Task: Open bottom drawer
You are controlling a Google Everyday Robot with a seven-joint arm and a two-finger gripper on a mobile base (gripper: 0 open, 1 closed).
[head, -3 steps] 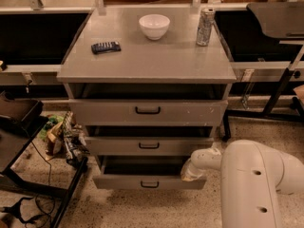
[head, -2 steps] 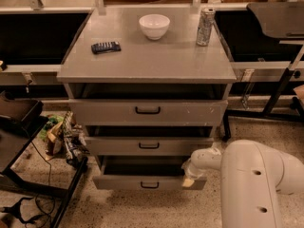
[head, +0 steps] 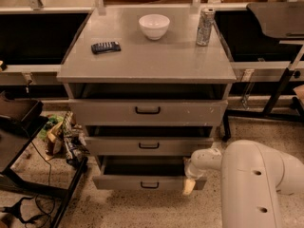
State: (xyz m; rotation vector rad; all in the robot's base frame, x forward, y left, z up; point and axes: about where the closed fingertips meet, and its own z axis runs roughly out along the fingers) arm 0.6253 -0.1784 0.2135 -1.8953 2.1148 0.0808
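Observation:
The grey metal cabinet (head: 147, 65) has three drawers, all pulled out a little. The bottom drawer (head: 128, 181) sticks out furthest, with a plain grey front, a small black loop handle (head: 149, 185) and a dark gap showing its inside. My gripper (head: 190, 182) is at the drawer's right front corner, at the end of the white arm (head: 251, 175) that comes in from the lower right. A pale fingertip (head: 188, 187) hangs over the drawer's front edge.
On the cabinet top stand a white bowl (head: 154, 26), a silver can (head: 205, 26) and a black remote (head: 105, 47). A black cart (head: 19, 127) and bags of clutter (head: 61, 137) sit left of the cabinet. A black-legged table (head: 278, 18) stands at right.
The bottom drawer has not moved, and my gripper has stayed at its right front corner.

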